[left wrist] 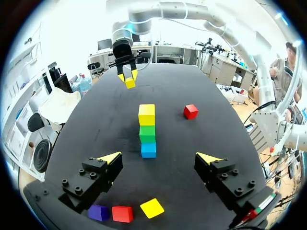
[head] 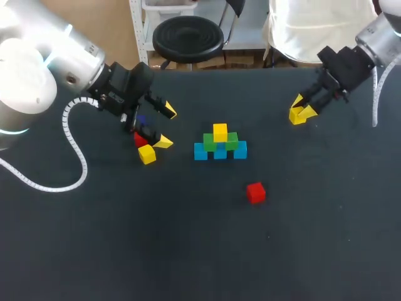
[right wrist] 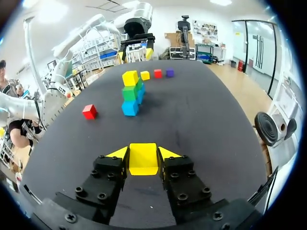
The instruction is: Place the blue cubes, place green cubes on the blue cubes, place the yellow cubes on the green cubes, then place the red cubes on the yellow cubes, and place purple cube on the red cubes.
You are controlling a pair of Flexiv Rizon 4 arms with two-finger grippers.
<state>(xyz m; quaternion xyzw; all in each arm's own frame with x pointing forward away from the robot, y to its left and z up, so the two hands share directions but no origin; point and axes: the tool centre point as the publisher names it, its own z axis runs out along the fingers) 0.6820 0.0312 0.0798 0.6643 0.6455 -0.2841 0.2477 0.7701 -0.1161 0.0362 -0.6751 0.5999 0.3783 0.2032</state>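
Your left tool (left wrist: 159, 158): open, holds nothing, above small purple cube (left wrist: 99, 212), near red cube (left wrist: 122, 213), loose yellow cube (left wrist: 152, 208). Middle of tabletop (head: 125, 238): blue cubes (head: 200, 151) down, green cubes (head: 232, 142) on them, top yellow cube (head: 220, 132) on. Lone red cube (head: 255, 192) waits. Your right tool (right wrist: 143, 153): squeezing held yellow cube (right wrist: 143, 164). Left, I think: yellow, red, purple.

stack (head: 220, 144) centre | lone cube (head: 255, 192) right, nearer me | three cubes (head: 146, 153) left of stack

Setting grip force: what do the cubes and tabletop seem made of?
The yellow cube in the right end effector, like the others: painted wood or hard plastic, perhaps; crisp edges, even matte colour. The tabletop: dark matte mat or cloth, it seems; no glare.
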